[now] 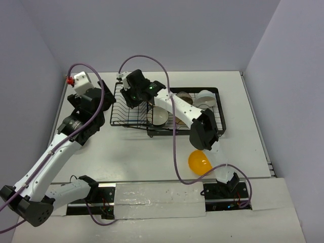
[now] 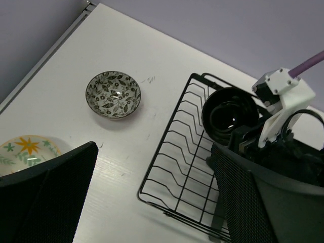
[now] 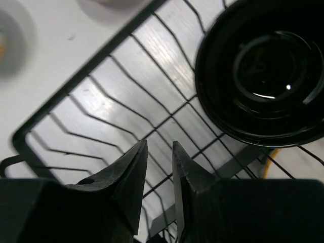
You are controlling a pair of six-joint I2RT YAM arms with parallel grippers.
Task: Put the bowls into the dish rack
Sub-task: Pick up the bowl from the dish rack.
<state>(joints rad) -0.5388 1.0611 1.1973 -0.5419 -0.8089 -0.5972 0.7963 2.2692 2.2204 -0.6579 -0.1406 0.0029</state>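
The black wire dish rack [image 1: 120, 115] lies mid-table. In its slotted tray section sits a black bowl [image 3: 260, 71], also seen in the left wrist view [image 2: 230, 112]. My right gripper [image 3: 159, 147] hovers over the tray wires just beside that bowl, jaws a little apart with nothing between them. The deeper basket section holds a white bowl [image 1: 205, 96], a brown bowl [image 1: 182, 96] and a cream bowl [image 1: 159, 116]. An orange-yellow bowl [image 1: 199, 162] rests on the table near the right arm. My left gripper [image 2: 152, 202] is wide open above the rack's left corner [image 2: 152, 195].
Left of the rack stand a leaf-patterned bowl [image 2: 113, 94] and a cream bowl with an orange flower [image 2: 25, 151]. The table's raised left edge [image 2: 45, 55] runs close by. The right arm [image 1: 177, 109] stretches across the rack.
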